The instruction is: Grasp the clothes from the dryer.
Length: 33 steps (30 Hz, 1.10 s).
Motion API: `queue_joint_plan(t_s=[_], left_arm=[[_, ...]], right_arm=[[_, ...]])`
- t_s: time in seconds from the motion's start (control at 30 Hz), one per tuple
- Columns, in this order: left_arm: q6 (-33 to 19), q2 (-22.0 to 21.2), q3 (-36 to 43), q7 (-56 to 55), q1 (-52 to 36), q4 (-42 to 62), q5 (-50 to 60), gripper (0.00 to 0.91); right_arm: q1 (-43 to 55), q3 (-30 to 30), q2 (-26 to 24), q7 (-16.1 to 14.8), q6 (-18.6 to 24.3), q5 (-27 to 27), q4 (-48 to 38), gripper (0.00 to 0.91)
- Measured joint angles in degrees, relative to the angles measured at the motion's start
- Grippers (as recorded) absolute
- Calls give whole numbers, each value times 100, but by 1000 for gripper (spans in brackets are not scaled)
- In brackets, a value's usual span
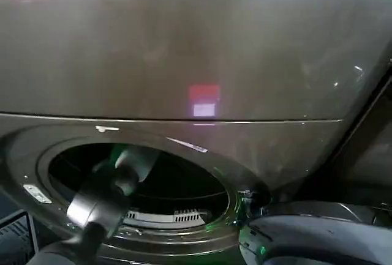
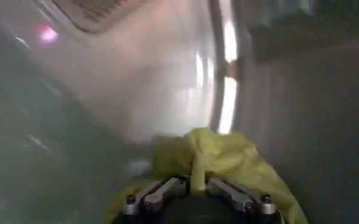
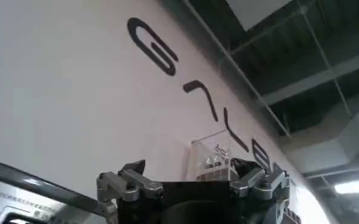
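Note:
The dryer (image 1: 196, 57) is a dark bronze-grey machine that takes up most of the head view, with its round drum mouth (image 1: 184, 188) open at the lower left. My left arm (image 1: 101, 201) reaches into that mouth. In the left wrist view my left gripper (image 2: 196, 182) is shut on a fold of the clothes (image 2: 231, 155), a soft yellow-green bundle bunched just past the fingers (image 2: 161, 190), inside the drum. My right gripper (image 3: 191, 173) is parked away from the dryer, open and holding nothing, pointing up at a white wall.
The drum's pale inner wall (image 2: 149, 91) is close around the left gripper. A grey rounded part (image 1: 306, 240) sits at the lower right beside the porthole hinge (image 1: 242, 201). A white wall with dark letters (image 3: 167, 55) faces the right wrist camera.

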Motion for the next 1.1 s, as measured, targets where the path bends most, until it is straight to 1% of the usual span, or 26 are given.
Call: queue_joint_plan(t_s=[0.27, 0.63, 0.83, 1.1], left_arm=[[-221, -155, -345, -1056, 284, -371, -357, 0], [-461, -288, -751, -2302, 794, -1130, -472, 0], [-517, -413, -939, -2843, 914, -1332, -431, 0], [-504, -486, -998, -3171, 923, -1416, -396, 0]], right_arm=[[16, 0, -14, -9, -16, -91, -60, 907], [22, 21, -17, 8, 6, -136, -135, 907], [14, 79, -20, 29, -13, -144, -171, 907], [-17, 101, -50, 44, 11, -143, -238, 907]])
